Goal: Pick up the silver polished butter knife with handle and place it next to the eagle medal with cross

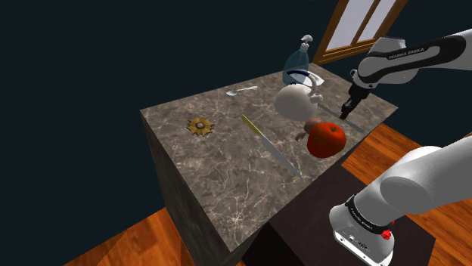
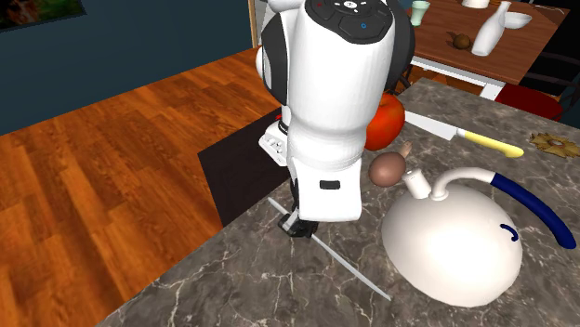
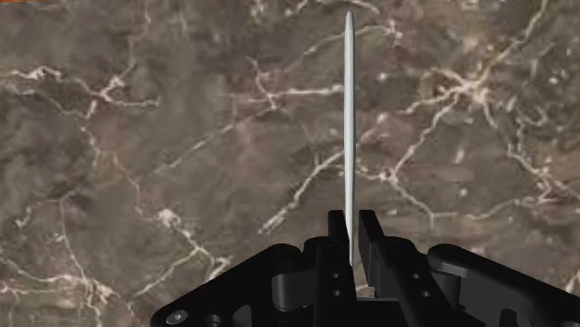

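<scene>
In the wrist view, the gripper (image 3: 351, 238) is pinching the butter knife (image 3: 349, 121) between its fingers (image 3: 368, 234), which are pressing close on either side of one end. The butter knife is showing edge-on as a thin silver line, running straight away from the gripper over the marble counter (image 3: 139, 139).

In the second exterior view, the gripper (image 2: 299, 226) is reaching down to the counter (image 2: 232, 279) near its edge. The butter knife (image 2: 349, 265) is lying along the surface, stretching from the gripper toward the view's lower right, just beside a white kettle (image 2: 451, 251). A red fruit (image 2: 388, 121) is sitting behind the arm. A kitchen knife (image 2: 488, 142) and the medal (image 2: 556, 144) are lying farther off, at the view's right edge.

In the shoulder view, the gripper (image 1: 347, 112) is hanging low over the counter's right side, near the kettle (image 1: 291, 100) and the fruit (image 1: 326, 139). The medal (image 1: 200, 125) is lying well apart, toward the view's left, with the kitchen knife (image 1: 265, 140) between it and the fruit.
</scene>
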`<state>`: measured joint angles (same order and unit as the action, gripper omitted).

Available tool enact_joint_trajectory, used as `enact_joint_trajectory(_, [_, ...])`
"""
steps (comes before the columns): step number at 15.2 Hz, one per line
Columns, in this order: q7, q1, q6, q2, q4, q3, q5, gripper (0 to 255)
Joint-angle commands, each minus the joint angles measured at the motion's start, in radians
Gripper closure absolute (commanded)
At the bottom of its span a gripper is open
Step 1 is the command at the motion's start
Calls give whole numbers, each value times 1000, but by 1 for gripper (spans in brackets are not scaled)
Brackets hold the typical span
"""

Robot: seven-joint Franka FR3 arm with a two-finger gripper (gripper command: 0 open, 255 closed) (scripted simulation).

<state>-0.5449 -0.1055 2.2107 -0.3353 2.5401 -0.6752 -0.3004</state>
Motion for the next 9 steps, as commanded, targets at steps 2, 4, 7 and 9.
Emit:
enact_joint_trajectory(2, [0, 0, 0, 0, 0, 0, 0, 255])
enact_joint_trajectory(4, [0, 0, 0, 0, 0, 0, 0, 255])
enact_joint_trajectory(7, [2, -2, -16, -10, -7, 5, -2, 255])
enact_joint_trajectory(9, [6, -5, -49, -29, -21, 15, -5, 255])
